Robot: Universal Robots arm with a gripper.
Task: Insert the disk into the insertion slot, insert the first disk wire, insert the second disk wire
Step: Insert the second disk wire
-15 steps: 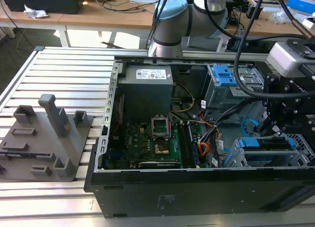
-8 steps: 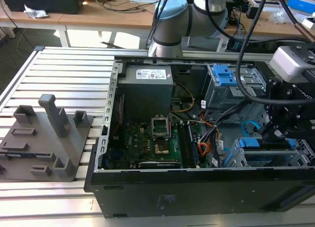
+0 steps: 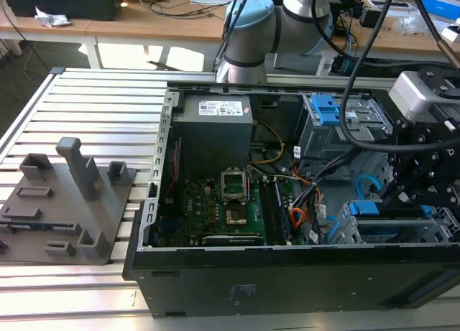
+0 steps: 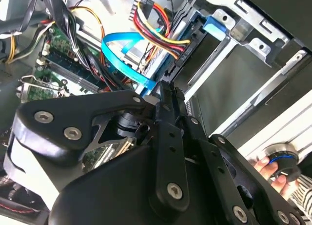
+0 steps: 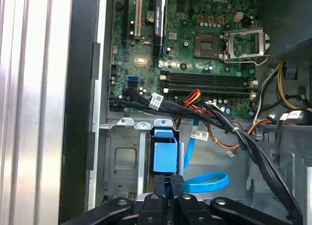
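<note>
Black linkage of the gripper fills the foreground, fingertips pinched together just below the blue carrier of the disk, which already sits in the insertion slot; the second disk wire loops beside it, its end held in the fingertips

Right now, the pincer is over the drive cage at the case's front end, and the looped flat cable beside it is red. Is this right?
Not quite: the looped flat cable is blue, not red, as the first wrist view shows. The pincer is indeed at the drive cage.
</note>
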